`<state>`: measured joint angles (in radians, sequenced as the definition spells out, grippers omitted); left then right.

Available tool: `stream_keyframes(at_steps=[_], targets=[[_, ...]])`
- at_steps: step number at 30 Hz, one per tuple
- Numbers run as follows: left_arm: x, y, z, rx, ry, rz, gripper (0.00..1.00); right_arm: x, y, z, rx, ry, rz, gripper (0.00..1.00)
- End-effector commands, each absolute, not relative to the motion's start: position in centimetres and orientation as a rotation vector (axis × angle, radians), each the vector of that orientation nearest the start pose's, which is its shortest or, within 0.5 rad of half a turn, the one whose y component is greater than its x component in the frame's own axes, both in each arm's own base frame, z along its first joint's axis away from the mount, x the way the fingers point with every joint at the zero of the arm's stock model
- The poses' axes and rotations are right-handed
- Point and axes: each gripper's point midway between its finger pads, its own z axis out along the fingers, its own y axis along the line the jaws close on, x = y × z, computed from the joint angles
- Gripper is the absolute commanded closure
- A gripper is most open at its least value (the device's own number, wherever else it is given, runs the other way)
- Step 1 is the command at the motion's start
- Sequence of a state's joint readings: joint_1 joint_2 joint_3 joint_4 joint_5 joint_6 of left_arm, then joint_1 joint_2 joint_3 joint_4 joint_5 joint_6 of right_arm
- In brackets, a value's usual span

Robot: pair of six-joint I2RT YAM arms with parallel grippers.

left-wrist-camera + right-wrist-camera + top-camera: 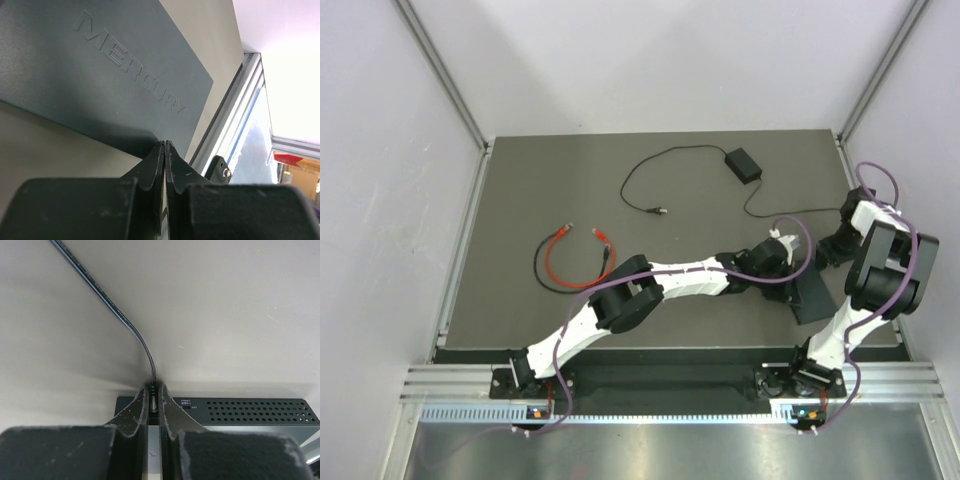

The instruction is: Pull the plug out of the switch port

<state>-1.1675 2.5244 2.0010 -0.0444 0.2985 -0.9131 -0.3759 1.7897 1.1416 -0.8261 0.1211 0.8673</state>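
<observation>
Right gripper (154, 389): pinched on the plug (153, 399), one finger at each side.
Left gripper (164, 145): pressed together, tips at the lid edge of the switch box (260, 414); not nipping that edge, merely bracing it.
Plug: just outside the vented edge of the box, directly between the right fingers; switch port hidden behind plug and fingers.
Pull axis: in line with the right fingers, straight out of the box edge over the bare table (240, 315); judged to call for withdrawal along that line, not sideways.
Nearer arm: right.
Cord (122, 320): out of the plug, bent left, off into the distance.
Views: plug and vents in right wrist only; embossed MERCURY lid in left wrist only; power brick (742, 163) at the cord's far end in top view only, plug there masked by the arms.
</observation>
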Motion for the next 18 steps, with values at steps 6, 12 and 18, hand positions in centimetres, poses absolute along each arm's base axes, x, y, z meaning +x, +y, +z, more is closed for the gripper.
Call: stream_keyframes(at_steps=[6, 12, 18], targets=[[20.1, -59.3, 1.1, 0.681, 2.523, -1.173, 0.88, 28.6, -9.0, 2.7, 1.442, 2.575, -0.152, 1.0], [20.5, -61.7, 3.8, 0.777, 2.422, -1.247, 0.83, 27.0, -8.0, 3.7, 1.355, 2.611, -0.105, 1.0], [20.4, -62.8, 3.4, 0.786, 2.403, -1.266, 0.8, 26.9, -6.8, 3.3, 1.332, 2.625, -0.032, 1.0]])
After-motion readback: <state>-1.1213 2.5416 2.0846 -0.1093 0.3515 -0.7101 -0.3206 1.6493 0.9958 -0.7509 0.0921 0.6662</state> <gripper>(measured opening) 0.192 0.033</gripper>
